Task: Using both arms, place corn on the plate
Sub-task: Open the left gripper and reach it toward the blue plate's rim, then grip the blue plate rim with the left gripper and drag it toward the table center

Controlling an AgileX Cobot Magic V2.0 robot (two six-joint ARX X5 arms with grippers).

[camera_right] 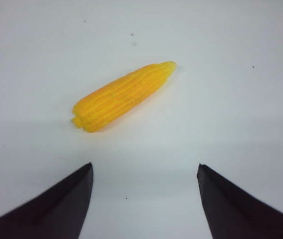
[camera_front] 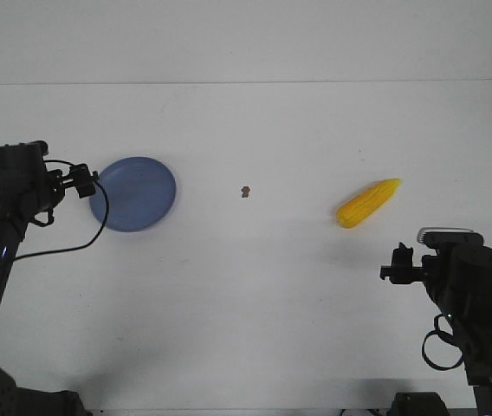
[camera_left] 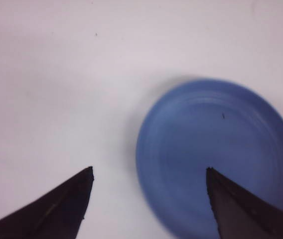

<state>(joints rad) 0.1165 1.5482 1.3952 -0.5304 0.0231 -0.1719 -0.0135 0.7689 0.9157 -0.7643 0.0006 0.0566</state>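
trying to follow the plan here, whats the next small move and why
Probably the left gripper should ease down onto the rim of the plate. Its jaws are open and empty, the cob lies apart on the table, and the plate sits empty by the left gripper.

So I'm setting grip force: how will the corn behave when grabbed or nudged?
The corn looks rounded and tapered, so a nudge would probably roll it in a curve. Its ridged kernel rows should give the fingers some bite. It keeps a straight shape lying flat, so likely stiff.
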